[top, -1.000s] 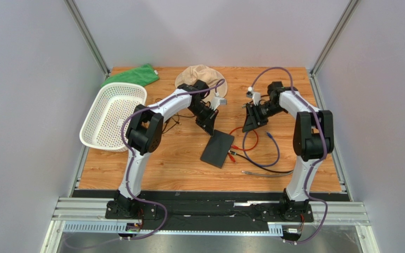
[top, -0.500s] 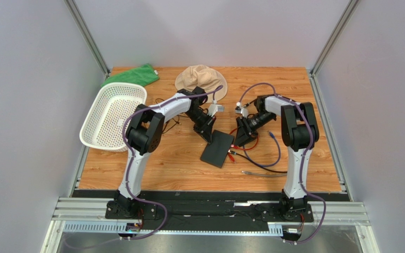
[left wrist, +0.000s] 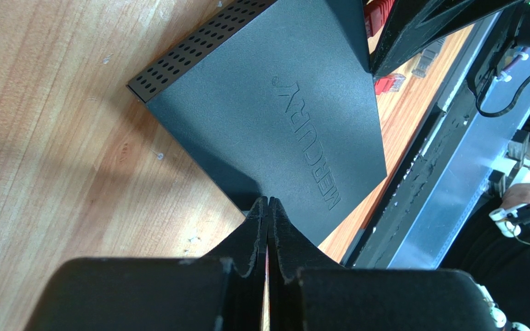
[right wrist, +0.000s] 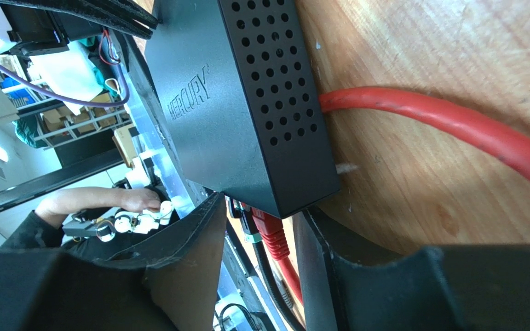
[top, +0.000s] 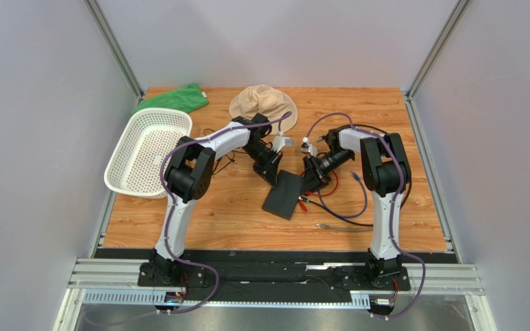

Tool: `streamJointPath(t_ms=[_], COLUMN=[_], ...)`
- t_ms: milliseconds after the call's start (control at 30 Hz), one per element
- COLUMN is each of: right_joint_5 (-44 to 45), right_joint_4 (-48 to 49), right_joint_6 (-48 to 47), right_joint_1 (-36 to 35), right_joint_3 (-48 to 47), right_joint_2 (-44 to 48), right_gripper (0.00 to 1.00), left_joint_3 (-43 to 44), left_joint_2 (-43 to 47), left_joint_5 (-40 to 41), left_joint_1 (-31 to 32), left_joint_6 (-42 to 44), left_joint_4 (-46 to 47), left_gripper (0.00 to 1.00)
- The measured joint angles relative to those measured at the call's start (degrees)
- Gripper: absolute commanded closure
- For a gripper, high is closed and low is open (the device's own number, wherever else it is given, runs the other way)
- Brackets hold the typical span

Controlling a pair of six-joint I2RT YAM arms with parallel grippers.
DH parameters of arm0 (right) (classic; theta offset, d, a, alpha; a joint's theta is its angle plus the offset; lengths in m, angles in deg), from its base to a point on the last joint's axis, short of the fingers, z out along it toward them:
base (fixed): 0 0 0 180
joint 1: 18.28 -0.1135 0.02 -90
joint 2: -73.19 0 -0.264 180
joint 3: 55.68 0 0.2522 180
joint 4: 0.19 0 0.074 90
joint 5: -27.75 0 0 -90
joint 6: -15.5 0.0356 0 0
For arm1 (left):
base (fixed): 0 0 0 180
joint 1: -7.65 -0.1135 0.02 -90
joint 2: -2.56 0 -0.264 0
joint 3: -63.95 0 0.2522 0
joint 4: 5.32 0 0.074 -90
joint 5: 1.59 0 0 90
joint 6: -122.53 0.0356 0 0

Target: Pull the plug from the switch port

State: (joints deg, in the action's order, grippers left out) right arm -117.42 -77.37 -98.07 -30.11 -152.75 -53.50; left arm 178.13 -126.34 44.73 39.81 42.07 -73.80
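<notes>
1. The switch [top: 285, 195] lay flat on the wooden table [top: 212, 214], a thin matte-black box (vent holes along its sides, "MERCURY" embossed on top).
2. The red plug [right wrist: 269, 233] protruded from its narrow edge.

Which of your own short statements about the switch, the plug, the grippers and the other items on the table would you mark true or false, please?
1. The left gripper is shut, with its tips at the switch. True.
2. The red plug is already out of the switch. False: it sits in its port on the switch's edge.
3. The right gripper has its jaws open, one on either side of the red plug. True.
4. The green cloth lies inside the white basket. False: it lies on the table beyond the basket.
5. A beige hat lies at the far side of the table. True.
</notes>
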Motion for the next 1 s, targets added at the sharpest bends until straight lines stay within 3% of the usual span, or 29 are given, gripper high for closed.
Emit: streamJointPath(t_ms=[733, 1000], right_joint_5=[-5.3, -6.0], right_joint_4=[-3.2, -3.8], right_joint_6=[-1.4, -5.9], right_joint_1=[1.6, 2.0], right_joint_3=[-1.2, -1.2], right_joint_2=[-3.3, -3.4], right_gripper=[0.65, 0.58], left_joint_3=[0.0, 0.0], left_joint_2=[0.0, 0.0], left_joint_5=[0.0, 0.0], left_joint_1=[0.0, 0.0], left_joint_6=[0.0, 0.0], left_joint_4=[0.0, 0.0], left_gripper=[1.0, 1.0])
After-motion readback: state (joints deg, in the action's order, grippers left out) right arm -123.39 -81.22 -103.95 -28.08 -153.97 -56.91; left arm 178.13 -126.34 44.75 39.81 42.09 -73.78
